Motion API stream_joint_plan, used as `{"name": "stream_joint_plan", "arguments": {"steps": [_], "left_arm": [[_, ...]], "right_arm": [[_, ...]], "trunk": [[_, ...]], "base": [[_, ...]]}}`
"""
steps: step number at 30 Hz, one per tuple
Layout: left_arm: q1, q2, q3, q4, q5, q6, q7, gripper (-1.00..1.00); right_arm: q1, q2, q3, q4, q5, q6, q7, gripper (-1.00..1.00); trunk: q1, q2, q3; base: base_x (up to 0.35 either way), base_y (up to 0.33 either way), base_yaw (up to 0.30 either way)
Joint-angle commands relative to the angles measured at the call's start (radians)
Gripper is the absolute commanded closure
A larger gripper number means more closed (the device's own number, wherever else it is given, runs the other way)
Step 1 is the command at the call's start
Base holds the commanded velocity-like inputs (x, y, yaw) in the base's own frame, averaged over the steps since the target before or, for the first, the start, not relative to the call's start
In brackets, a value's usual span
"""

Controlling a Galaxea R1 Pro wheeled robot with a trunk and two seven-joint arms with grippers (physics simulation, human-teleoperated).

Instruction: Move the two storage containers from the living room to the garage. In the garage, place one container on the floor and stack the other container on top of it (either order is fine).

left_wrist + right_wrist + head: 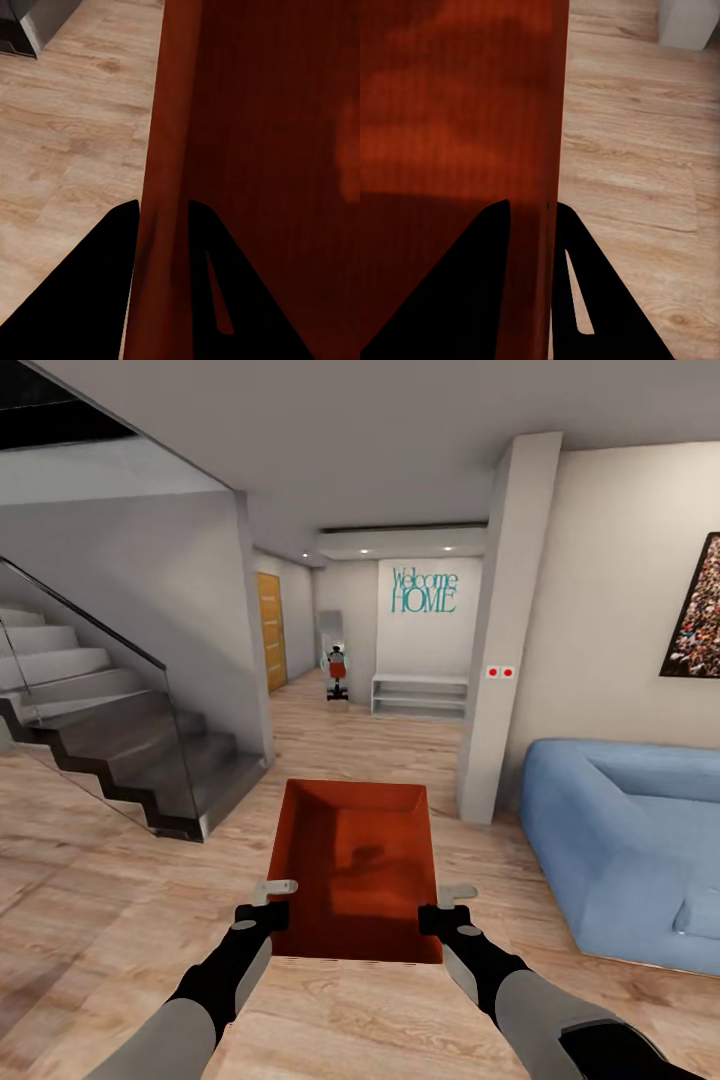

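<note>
One orange-red storage container (355, 865) hangs level in front of me over the living room's light wood-plank floor (110, 930). Its open top faces up and it is empty. My left gripper (272, 905) is shut on the container's left wall near the close corner. My right gripper (446, 908) is shut on the right wall opposite. In the left wrist view the dark fingers (105, 285) of the left gripper (163, 247) straddle the thin wall of the container (262, 112). The right wrist view shows the right gripper (532, 232) clamped the same way on the container (457, 112). The garage is out of view.
A staircase with a glass railing (110, 730) rises on the left. On the right stand a blue sofa (630, 840) and a pale pillar (500, 660). Straight ahead a hallway leads to a white shelf bench (420, 695), a wooden door (270, 630) and a small red-black object (338, 672).
</note>
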Motion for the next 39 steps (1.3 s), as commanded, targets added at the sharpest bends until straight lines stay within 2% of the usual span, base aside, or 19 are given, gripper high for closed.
{"name": "stream_joint_plan", "arguments": {"steps": [1,19,22,24,25,39], "left_arm": [[0.0,-0.001,0.005,0.001,-0.002,0.008,0.043,1.0],[0.0,-0.001,0.005,0.001,0.0,0.008,0.043,1.0],[0.0,-0.001,0.004,0.002,0.024,0.008,0.043,1.0],[0.0,0.0,0.004,0.003,0.059,0.008,0.043,1.0],[0.0,0.0,0.004,0.003,0.066,0.008,0.043,1.0],[0.0,0.0,0.002,0.004,0.078,0.006,0.043,1.0]], "right_arm": [[-0.002,0.001,-0.03,-0.002,0.002,-0.053,-0.084,1.0],[-0.002,0.001,-0.03,-0.002,0.003,-0.053,-0.084,1.0],[-0.002,0.001,-0.03,-0.002,0.003,-0.053,-0.084,1.0],[-0.002,0.001,-0.03,-0.002,0.003,-0.053,-0.084,1.0],[-0.002,0.001,-0.03,-0.001,0.003,-0.053,-0.084,1.0],[-0.002,0.001,-0.03,-0.001,0.003,-0.053,-0.084,1.0]], "trunk": [[0.001,-0.001,-0.002],[0.001,-0.001,-0.002],[0.001,-0.001,-0.002],[0.001,-0.001,-0.002],[0.001,-0.001,-0.002],[0.001,-0.001,-0.002]], "base": [[0.322,0.0,0.0],[0.323,0.0,0.0],[0.323,0.0,0.0],[0.323,0.0,0.0],[0.323,0.0,0.0],[0.323,0.0,0.0]]}}
